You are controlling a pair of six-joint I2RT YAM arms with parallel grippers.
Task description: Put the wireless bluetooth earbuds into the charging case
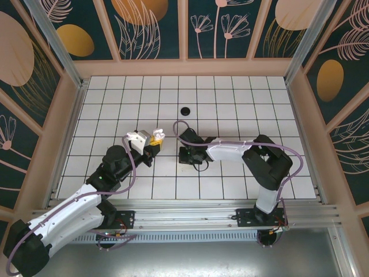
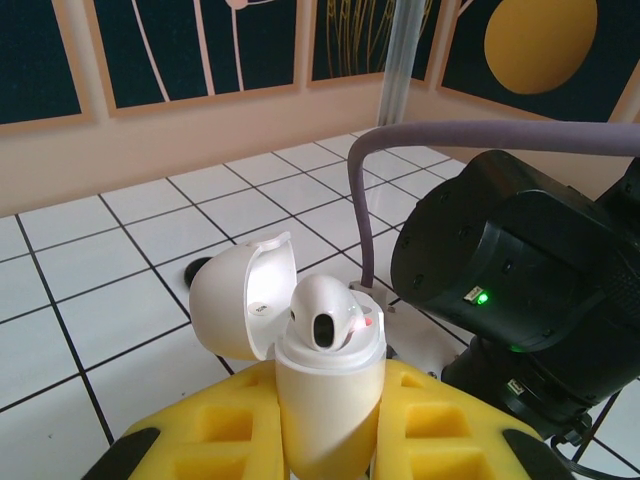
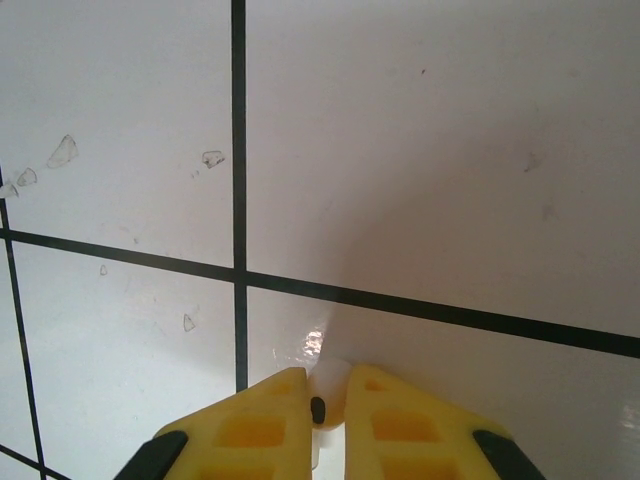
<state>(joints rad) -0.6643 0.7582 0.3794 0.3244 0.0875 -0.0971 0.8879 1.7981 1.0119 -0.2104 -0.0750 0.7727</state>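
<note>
Right claw (image 3: 327, 396) is pinching a small white earbud (image 3: 321, 384); left claw (image 2: 330, 425) is gripping the open white egg-shaped charging case (image 2: 328, 400) just leftward

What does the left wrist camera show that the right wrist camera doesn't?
Left wrist: the left gripper holding the open charging case, a seated earbud inside it, and the right arm close by. Right wrist: the right gripper pinching a second earbud low over the tiles. Both: yellow fingers and the white tiled table.
</note>
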